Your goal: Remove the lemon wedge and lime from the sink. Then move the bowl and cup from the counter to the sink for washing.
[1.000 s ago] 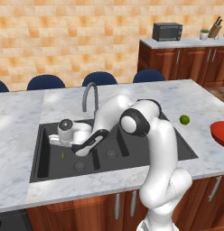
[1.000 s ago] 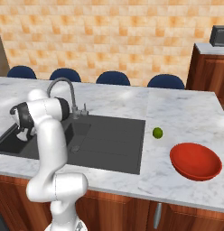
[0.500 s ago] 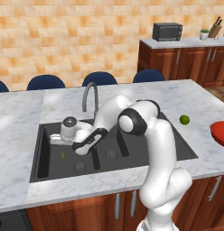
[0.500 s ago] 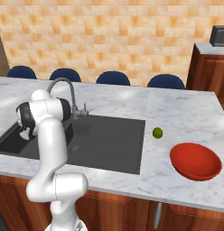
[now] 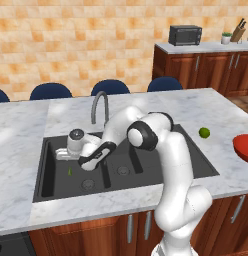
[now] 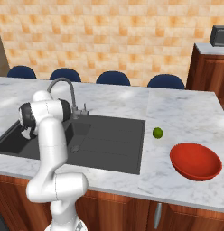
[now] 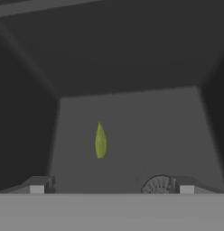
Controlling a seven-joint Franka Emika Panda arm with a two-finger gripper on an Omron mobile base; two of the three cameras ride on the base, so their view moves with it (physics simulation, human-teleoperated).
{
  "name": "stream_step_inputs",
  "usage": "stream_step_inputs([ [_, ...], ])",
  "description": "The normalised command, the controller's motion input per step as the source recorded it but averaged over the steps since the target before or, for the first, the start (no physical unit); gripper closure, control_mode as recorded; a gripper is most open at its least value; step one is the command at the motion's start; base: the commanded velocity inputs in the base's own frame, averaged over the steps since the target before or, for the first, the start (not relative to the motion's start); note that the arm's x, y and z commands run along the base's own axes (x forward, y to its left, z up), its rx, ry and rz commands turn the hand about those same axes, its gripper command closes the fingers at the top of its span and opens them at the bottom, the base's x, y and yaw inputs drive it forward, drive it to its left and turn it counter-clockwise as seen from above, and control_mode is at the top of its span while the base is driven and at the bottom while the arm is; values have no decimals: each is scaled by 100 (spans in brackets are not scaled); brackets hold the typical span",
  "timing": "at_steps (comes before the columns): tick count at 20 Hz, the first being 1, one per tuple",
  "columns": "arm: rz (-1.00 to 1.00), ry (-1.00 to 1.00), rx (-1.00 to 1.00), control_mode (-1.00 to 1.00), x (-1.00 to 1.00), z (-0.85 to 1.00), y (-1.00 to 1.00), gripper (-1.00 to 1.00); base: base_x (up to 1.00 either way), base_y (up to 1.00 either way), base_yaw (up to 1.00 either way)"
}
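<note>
Gripper (image 7: 111, 189): jaws spread wide, holding nothing
Wedge (image 7: 100, 141): flat on the sink (image 5: 196, 160) floor, left basin
Lime (image 5: 204, 132): on the counter (image 5: 26, 145)
Bowl (image 6: 195, 161): near the lime

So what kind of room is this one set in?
A rendered home kitchen, it seems: a dark grey double-basin sink in a white-grey marble island counter, a black microwave on the far counter.
</note>
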Motion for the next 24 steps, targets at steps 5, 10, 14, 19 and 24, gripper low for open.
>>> stream_step_inputs([
  [5,0,0,-1,-100,19,-17,12,-100,0,0,0],
  [10,0,0,0,-100,16,-19,11,-100,0,0,0],
  [14,0,0,-2,-100,7,-21,7,-100,0,0,0],
  [19,0,1,-1,-100,9,-23,5,-100,0,0,0],
  [24,0,0,0,-100,12,-20,3,-100,0,0,0],
])
